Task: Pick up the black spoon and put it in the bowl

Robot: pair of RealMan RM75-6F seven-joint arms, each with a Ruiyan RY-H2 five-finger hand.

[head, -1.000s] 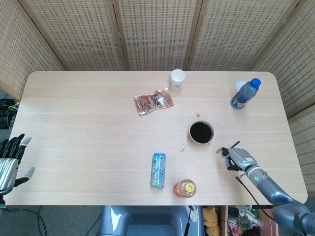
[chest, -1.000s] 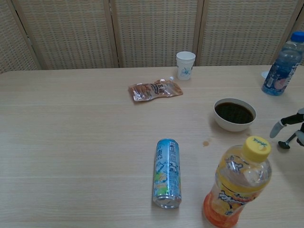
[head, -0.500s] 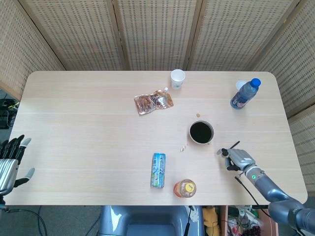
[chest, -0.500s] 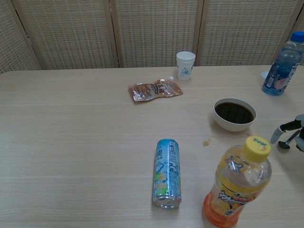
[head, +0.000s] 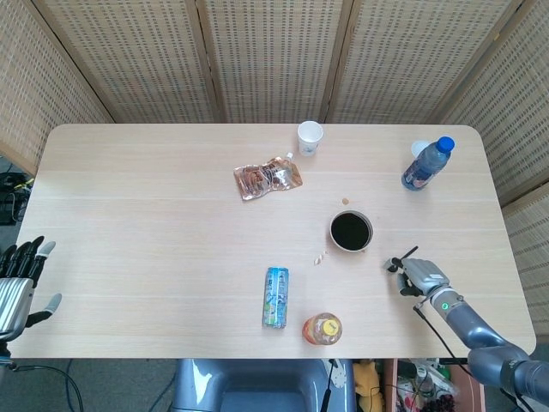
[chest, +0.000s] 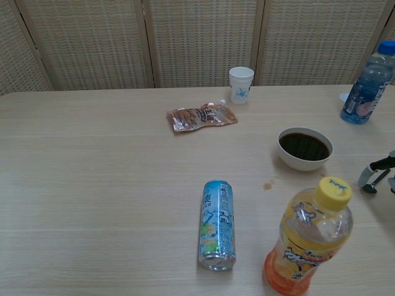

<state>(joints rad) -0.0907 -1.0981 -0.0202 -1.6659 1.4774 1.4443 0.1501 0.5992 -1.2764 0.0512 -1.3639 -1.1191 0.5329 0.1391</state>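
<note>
The white bowl, filled with dark liquid, stands right of the table's middle. The black spoon lies on the table just right of and nearer than the bowl. My right hand sits low over the spoon with its fingers around it, mostly cut off at the chest view's right edge. I cannot make out whether the fingers grip the spoon. My left hand hangs over the table's left edge, near the front, with its fingers apart and holds nothing.
A blue can lies on its side near the front edge, next to an upright orange bottle. A foil pouch and paper cup sit further back. A blue-capped bottle stands at the back right.
My right hand has shifted slightly right and lower onto the spoon. The spoon and the left hand have stayed where they were.
</note>
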